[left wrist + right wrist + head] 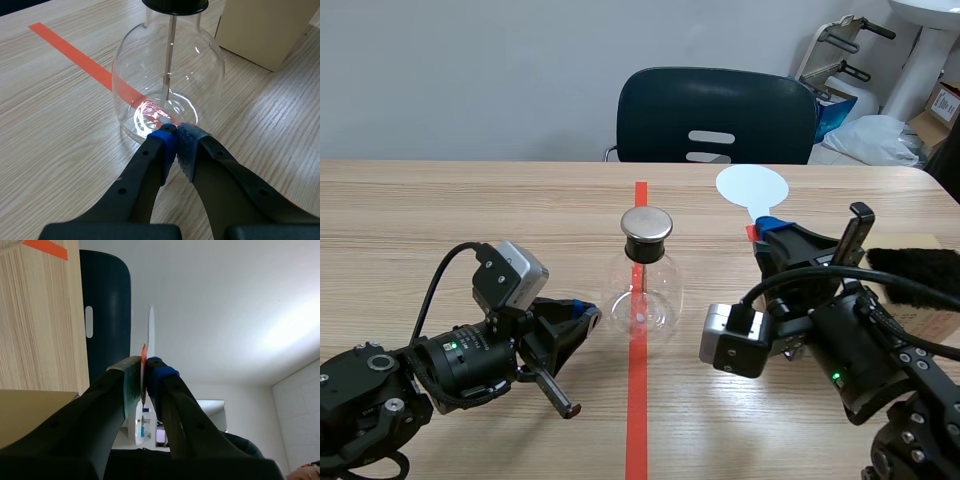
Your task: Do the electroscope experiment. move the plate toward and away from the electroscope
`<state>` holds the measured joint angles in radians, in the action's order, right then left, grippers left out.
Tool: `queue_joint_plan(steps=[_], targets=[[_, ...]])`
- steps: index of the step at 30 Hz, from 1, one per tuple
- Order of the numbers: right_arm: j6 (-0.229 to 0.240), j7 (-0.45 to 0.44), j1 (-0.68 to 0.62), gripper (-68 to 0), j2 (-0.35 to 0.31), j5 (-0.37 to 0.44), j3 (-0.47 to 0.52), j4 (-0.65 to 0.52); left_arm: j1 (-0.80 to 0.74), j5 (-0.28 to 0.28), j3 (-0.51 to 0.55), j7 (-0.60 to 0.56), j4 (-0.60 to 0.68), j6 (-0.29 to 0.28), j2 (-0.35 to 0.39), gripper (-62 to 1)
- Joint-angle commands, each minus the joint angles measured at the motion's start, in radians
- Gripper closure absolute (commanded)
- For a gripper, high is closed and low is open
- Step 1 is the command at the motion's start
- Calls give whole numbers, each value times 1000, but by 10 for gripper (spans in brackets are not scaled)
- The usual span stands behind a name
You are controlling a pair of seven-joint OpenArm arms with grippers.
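The electroscope [643,288] is standing upright at the middle of the bench [440,215], on the orange-red tape line, with its metal cap [647,224] facing up. The right gripper [766,230] is clenching the thin orange-red handle [143,354] of the plate [752,186]. In the right wrist view both pads are pressing against that handle, and the white disc is showing edge-on ahead of the fingertips.

Governing relation: the plate is hanging in the air above the bench. It is lying to the right of the cap, toward the far edge and higher than the cap, and is apart from it. The long axis from handle to disc is pointing up and toward the far edge. An approach therefore calls for travel toward the left edge, and probably downward, toward the cap. A retreat reverses it.

The left gripper [176,134] is lying low near the middle of the bench, left of the flask. Its pads are meeting on nothing, and its tips are sitting just beside the base of the glass flask. Contact cannot be confirmed. Judgement: the right arm is the working arm, and the main hazard is the disc striking the cap.
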<state>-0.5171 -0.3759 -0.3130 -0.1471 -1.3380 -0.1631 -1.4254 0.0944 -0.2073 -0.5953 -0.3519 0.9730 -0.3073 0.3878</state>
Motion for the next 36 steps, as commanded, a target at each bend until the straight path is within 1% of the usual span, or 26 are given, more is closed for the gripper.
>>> queue_joint_plan(steps=[1, 6, 12, 20, 27, 30, 36], targets=[[-14, 0, 14, -7, -11, 10, 8, -28, 2, -6, 1, -18, 29, 0, -5, -36], [-14, -4, 14, -7, -11, 10, 8, -28, 2, -6, 1, -18, 29, 0, -5, -36], [-14, -51, 14, -7, -11, 10, 7, -28, 2, -6, 1, -18, 29, 0, -5, -36], [-14, -146, 14, -7, -10, 15, 6, -47, 2, -6, 1, -18, 29, 0, -5, -36], [-13, -254, 8, -7, -10, 21, 5, -50, 2, -6, 1, -18, 29, 0, -5, -36], [2, -285, 8, -7, -8, 22, 2, -49, 2, -6, 1, -18, 29, 0, -5, -36], [10, -290, 8, -7, -8, 22, -25, -49, 2, -6, 1, -18, 29, 0, -5, -36]])
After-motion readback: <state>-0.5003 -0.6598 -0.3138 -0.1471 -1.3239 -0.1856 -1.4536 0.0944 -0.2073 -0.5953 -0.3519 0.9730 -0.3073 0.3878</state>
